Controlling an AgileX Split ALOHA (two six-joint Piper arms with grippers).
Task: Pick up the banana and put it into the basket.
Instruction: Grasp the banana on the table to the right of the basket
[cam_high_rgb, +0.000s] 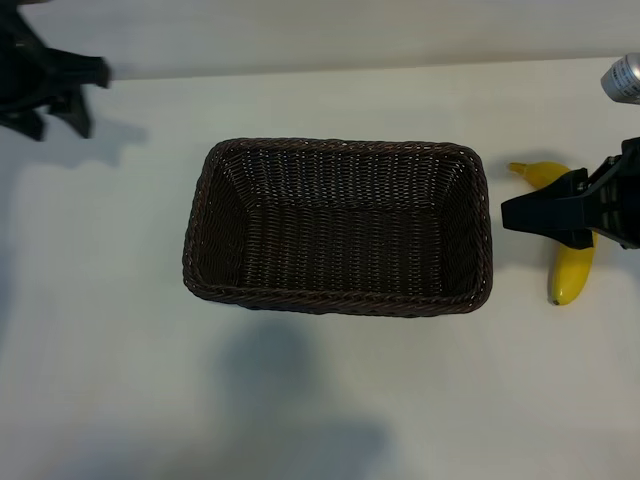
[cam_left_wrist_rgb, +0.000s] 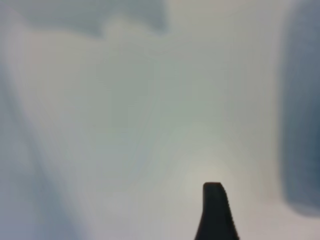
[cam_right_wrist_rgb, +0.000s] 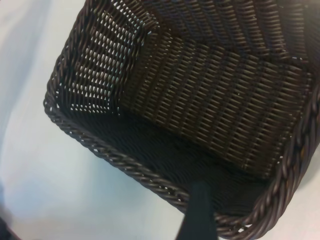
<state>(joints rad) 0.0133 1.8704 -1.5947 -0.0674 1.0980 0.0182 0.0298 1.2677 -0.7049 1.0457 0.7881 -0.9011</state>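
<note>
While the white table (cam_high_rgb: 110, 400) is seen steeply from above, the dark brown woven basket (cam_high_rgb: 338, 290) is found at its middle, with nothing lying inside it. The right arm is reached in from the right edge, and its gripper (cam_high_rgb: 512, 213) is held over the banana (cam_high_rgb: 572, 272), which is laid on the table just beside the basket's right end, apart from its rim. The right gripper's jaws are spread wide and nothing is held between them; one dark finger (cam_right_wrist_rgb: 199, 212) is shown above the basket's rim in the right wrist view. The left gripper (cam_high_rgb: 50, 95) is moving at the far left corner, its jaws parted and nothing gripped. A silver wrist camera is seen at the right edge.
</note>
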